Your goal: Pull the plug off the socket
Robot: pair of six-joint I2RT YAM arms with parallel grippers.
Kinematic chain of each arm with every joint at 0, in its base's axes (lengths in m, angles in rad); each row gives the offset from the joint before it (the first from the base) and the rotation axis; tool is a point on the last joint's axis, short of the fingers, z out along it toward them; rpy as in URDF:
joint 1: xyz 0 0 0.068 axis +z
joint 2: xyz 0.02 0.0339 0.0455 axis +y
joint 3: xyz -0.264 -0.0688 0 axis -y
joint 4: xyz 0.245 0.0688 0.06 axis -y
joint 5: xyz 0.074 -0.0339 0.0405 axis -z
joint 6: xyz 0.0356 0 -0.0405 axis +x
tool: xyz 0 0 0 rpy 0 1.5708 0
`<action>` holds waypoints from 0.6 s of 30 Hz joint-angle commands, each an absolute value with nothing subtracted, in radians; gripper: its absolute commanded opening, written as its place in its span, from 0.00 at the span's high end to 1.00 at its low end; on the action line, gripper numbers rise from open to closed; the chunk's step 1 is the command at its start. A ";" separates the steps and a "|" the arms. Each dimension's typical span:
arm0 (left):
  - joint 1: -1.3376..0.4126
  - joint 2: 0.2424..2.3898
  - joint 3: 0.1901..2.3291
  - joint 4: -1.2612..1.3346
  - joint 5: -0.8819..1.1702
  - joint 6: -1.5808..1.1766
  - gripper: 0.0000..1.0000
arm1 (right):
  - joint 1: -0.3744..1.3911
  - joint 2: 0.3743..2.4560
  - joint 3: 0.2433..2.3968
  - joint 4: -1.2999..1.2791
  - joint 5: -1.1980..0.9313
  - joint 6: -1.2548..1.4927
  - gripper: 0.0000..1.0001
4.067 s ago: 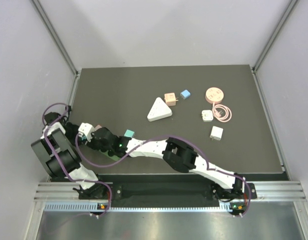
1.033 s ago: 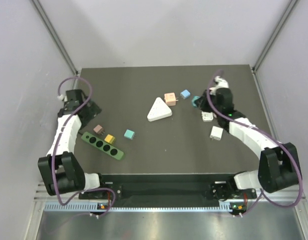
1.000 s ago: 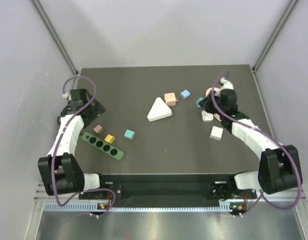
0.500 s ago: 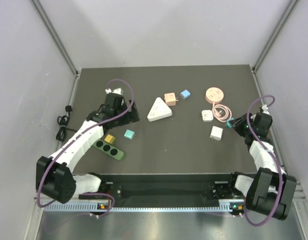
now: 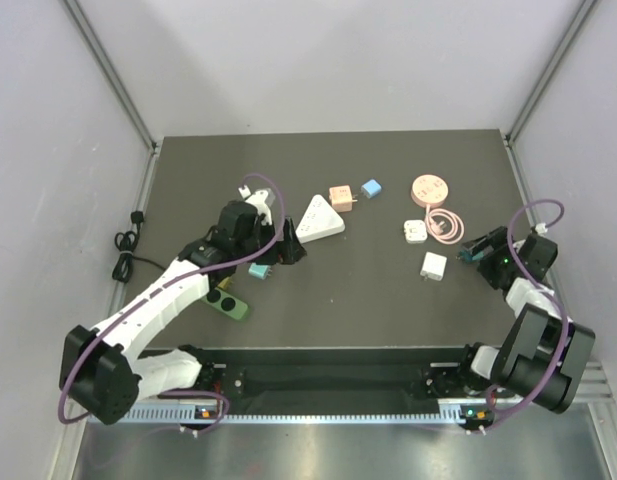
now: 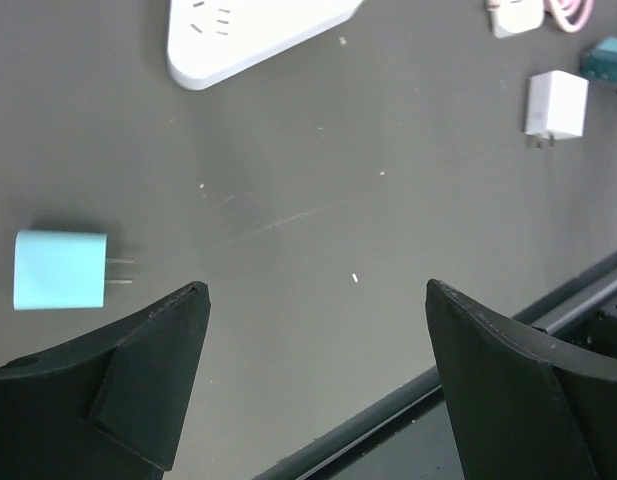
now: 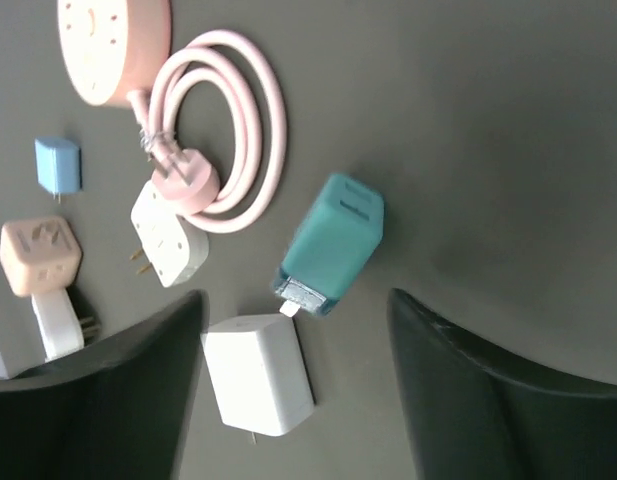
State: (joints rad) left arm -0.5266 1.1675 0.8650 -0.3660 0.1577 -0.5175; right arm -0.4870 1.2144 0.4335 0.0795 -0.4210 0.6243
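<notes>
The dark green socket strip (image 5: 229, 304) lies at the front left, mostly hidden under my left arm, and any plug in it is hidden. A light blue plug (image 5: 258, 270) (image 6: 59, 270) lies loose beside it. My left gripper (image 5: 285, 250) (image 6: 313, 290) hovers open over bare mat, just right of that plug. At the right edge, a teal plug (image 5: 470, 253) (image 7: 333, 245) lies on the mat. My right gripper (image 5: 480, 250) (image 7: 291, 300) is open around it, fingers apart from its sides.
A white triangular socket (image 5: 318, 218) (image 6: 248, 35), a pink cube adapter (image 5: 340, 197) and a small blue plug (image 5: 370, 188) sit mid-table. A pink round socket (image 5: 428, 189) with coiled cable (image 7: 233, 130), a white adapter (image 7: 168, 235) and a white plug (image 5: 434, 266) (image 7: 260, 375) lie right.
My right gripper has opened, and the teal plug it carried now lies on the mat. The left arm has swung further right, towards the table's middle, still open.
</notes>
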 commanded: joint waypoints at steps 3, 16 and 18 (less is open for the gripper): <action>-0.531 1.109 0.864 -0.305 0.218 -0.448 0.06 | -0.497 1.148 0.527 -0.063 -0.315 0.534 0.00; -0.531 1.083 0.749 -0.180 0.363 -0.577 0.06 | 0.263 0.988 0.805 -0.365 0.116 0.458 0.00; -0.531 1.051 0.724 -0.169 0.368 -0.603 0.06 | 0.371 0.999 0.821 -0.371 0.152 0.474 0.00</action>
